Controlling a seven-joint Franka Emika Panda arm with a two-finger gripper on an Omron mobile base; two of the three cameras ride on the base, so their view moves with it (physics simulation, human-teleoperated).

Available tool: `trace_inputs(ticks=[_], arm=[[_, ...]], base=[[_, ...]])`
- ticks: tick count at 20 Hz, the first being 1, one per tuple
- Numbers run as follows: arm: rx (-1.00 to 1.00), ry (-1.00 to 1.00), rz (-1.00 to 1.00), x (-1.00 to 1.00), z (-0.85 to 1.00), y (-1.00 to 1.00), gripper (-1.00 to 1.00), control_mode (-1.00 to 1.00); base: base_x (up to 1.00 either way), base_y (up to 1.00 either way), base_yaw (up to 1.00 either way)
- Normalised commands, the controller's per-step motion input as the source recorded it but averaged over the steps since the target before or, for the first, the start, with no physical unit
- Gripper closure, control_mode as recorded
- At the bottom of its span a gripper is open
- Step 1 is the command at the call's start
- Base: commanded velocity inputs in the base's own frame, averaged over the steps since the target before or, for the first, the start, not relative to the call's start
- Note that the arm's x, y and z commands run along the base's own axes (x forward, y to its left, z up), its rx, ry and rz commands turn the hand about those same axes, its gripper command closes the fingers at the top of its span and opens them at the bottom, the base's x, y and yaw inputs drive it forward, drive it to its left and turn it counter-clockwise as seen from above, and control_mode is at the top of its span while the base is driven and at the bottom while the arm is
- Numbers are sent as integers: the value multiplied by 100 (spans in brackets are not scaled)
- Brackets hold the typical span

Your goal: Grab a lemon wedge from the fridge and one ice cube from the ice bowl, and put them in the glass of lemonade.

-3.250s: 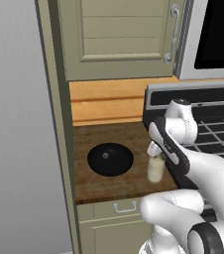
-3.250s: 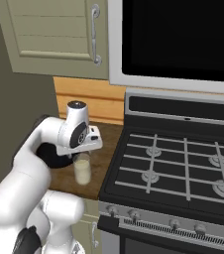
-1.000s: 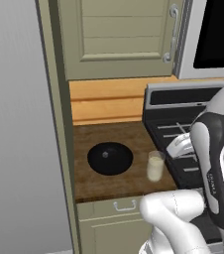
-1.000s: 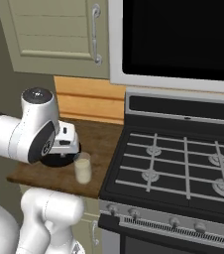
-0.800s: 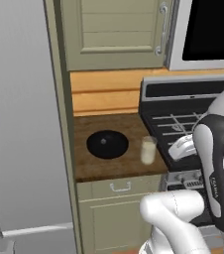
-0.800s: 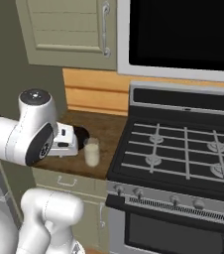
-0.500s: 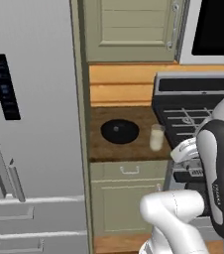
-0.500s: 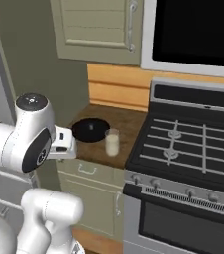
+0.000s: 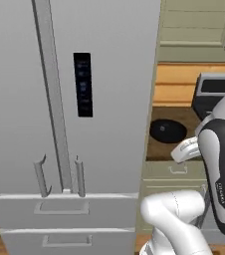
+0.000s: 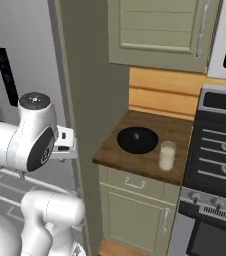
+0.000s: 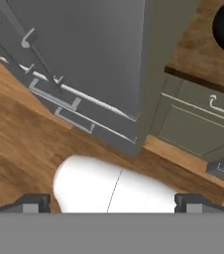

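A: Describe the arm housing.
B: The arm [image 9: 219,164] has glossy white rounded shells; a dark grey band runs along one link, carrying small pale lettering.
A: And the joints?
B: One joint cap [image 10: 34,100] is a dark disc. The finger tips [image 11: 32,203] are dark blocks.

Home kitchen, tall grey fridge [image 9: 84,99], gas stove [image 10: 217,150], beige cabinets [image 10: 155,30]
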Motion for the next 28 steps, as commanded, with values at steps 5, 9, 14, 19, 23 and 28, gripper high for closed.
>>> trace_inputs(ticks=[5, 9, 14, 19, 23, 28], arm=[[0, 0, 0, 0, 0, 0, -100, 100], [0, 0, 0, 0, 0, 0, -100, 100], [0, 0, 0, 0, 0, 0, -100, 100], [0, 0, 0, 0, 0, 0, -100, 100], [0, 0, 0, 0, 0, 0, -100, 100], [0, 0, 0, 0, 0, 0, -100, 100]], base=[[-4, 97, -46], [-38, 81, -50], [-50, 15, -22], [-62, 19, -4], [-59, 30, -1], [-37, 47, -4]])
